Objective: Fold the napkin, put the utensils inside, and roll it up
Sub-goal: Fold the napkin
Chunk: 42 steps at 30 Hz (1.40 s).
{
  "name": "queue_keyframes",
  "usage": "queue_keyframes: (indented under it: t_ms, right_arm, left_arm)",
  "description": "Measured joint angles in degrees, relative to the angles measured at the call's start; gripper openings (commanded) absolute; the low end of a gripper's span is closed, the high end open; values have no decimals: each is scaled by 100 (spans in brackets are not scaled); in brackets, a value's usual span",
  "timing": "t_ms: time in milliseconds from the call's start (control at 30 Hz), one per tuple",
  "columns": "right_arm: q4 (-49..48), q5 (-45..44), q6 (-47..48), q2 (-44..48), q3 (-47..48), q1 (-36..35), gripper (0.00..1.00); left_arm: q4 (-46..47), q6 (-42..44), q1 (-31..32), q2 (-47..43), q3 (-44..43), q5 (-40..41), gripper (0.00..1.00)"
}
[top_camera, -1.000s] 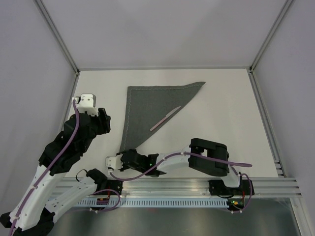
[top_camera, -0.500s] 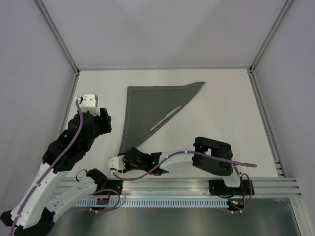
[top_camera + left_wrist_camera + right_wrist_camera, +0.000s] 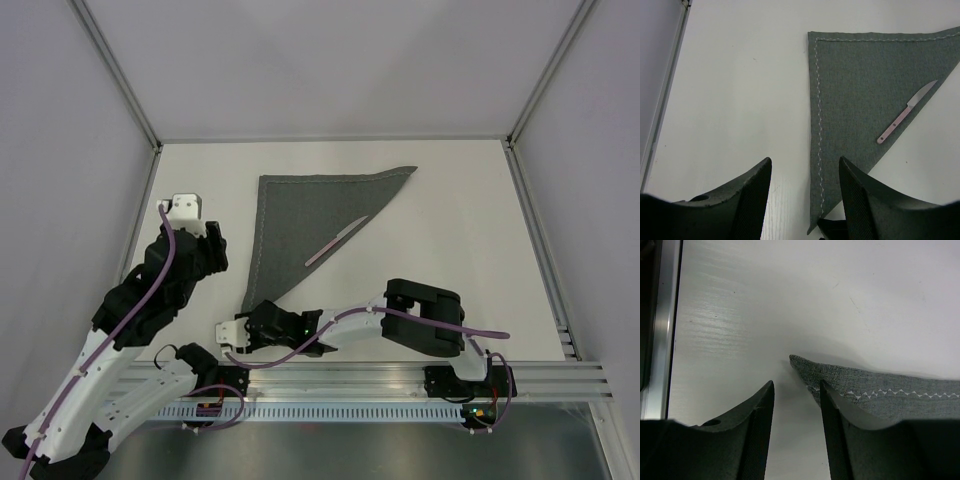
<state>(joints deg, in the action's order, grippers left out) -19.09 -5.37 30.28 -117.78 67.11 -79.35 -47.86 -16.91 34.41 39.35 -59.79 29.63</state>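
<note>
The dark grey napkin [image 3: 300, 215] lies folded into a triangle, with a pale stitched line along its left and far edges. The pale pink knife [image 3: 335, 241] rests on it near the diagonal edge. Both show in the left wrist view: the napkin [image 3: 860, 95] and the knife [image 3: 907, 111]. My right gripper [image 3: 258, 318] is open and low at the napkin's near-left corner [image 3: 850, 377]. The corner tip sits just ahead of the gap between the fingers [image 3: 796, 385]. My left gripper [image 3: 213, 247] is open and empty above bare table left of the napkin [image 3: 805, 160].
The white table [image 3: 450, 230] is ringed by a metal frame with upright posts at the far corners. An aluminium rail [image 3: 400, 375] runs along the near edge. The right arm's elbow [image 3: 425, 300] stands near the front right.
The right gripper dipped back a little and has come up to the napkin's near-left corner again. The left arm has shifted slightly. The napkin and knife have not moved.
</note>
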Motion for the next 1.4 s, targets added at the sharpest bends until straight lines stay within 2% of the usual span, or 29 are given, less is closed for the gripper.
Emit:
queue_keyframes:
  t_ms: [300,800,1400]
  right_arm:
    - [-109,4,109,-297,214,0,50]
    - [-483,-317,299,-326,92,-146,59]
    - [-1093,-734,728,-627,170,-328,60]
  left_arm:
    - [2,-2,0,-13,24,28,62]
    - [33,0,0,-9,199,35,62]
    - [76,0,0,26,245,35,63]
